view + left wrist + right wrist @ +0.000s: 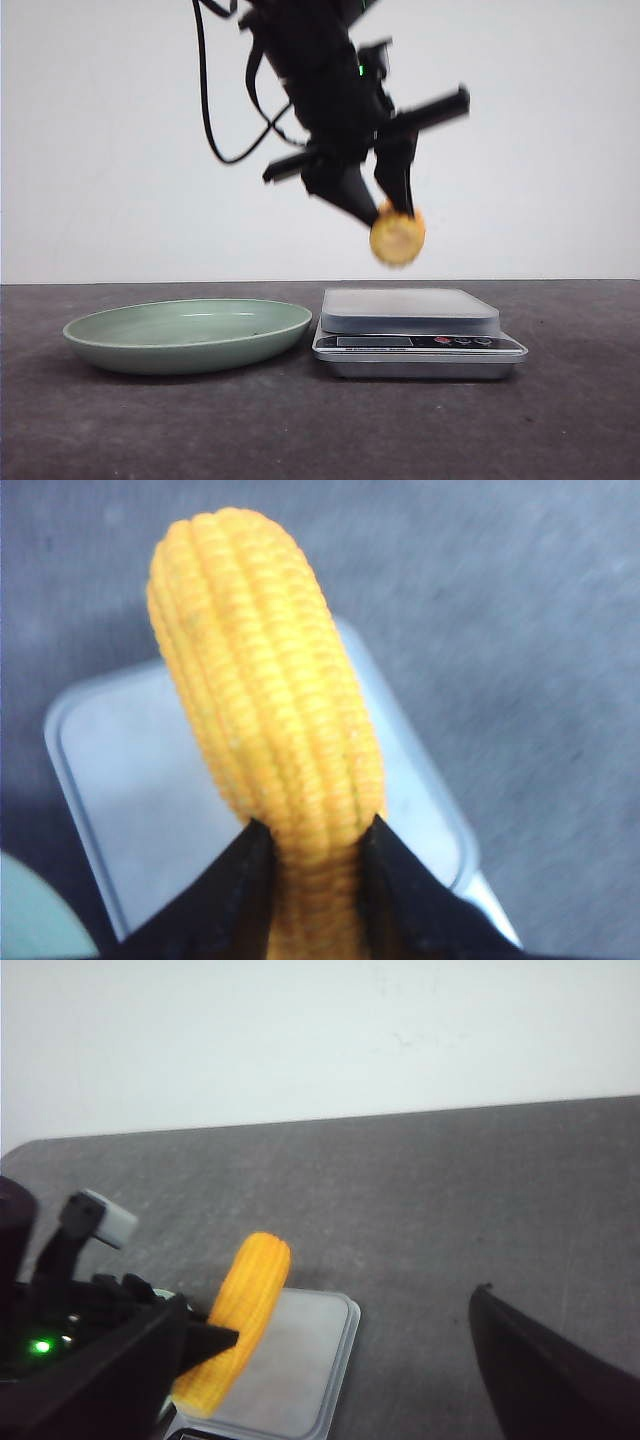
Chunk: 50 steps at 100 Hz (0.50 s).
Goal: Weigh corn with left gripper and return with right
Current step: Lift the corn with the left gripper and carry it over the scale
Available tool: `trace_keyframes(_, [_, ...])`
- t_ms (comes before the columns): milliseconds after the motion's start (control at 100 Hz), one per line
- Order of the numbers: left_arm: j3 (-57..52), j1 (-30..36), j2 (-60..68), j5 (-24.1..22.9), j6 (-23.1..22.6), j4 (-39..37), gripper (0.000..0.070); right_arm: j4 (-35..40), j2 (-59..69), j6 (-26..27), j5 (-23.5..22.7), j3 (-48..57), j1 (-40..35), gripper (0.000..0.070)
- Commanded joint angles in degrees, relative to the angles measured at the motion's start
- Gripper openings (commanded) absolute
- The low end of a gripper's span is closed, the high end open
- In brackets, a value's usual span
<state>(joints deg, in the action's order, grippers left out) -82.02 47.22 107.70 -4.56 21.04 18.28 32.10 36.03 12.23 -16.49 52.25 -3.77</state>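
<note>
Left gripper (pixel 384 212) is clamped on the corn (pixel 397 238), the two dark fingers (pixel 240 890) pinching the middle so that both ends of the cob project free beyond the fingers. The corn hangs in the air above the scale (pixel 415 330), clear of the platform; it is not yet set down. Holding it around the middle probably leaves the body free to meet the platform first on lowering.

The scale sits on the desk (pixel 300 430) nearer the far edge, right of centre, display facing the near edge. A green plate (pixel 188 335) stands just beside it, toward the left edge, with nothing in it; likely the place the corn is to go back to.

Right gripper: both dark fingers show at the frame edges in the right wrist view, well apart from the scale. It is wide open. The front view does not show it.

The front view is motion-blurred at the arm and corn. The scale readout is illegible. The left wrist view crops the gripper body and most of the plate.
</note>
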Motion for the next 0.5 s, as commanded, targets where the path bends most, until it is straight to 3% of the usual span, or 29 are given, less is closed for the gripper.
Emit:
trace_keyframes(0, [-1.4, 0.6, 1.9, -0.2, 1.1, -0.2, 0.0006, -0.2, 0.2, -0.4, 0.0, 1.1, -0.2, 0.0569])
trace_keyframes(490, [-1.4, 0.1, 2.6, -1.6, 1.3, -1.9, 0.0005, 1.0, 0.2, -0.5, 0.0, 1.1, -0.2, 0.0569])
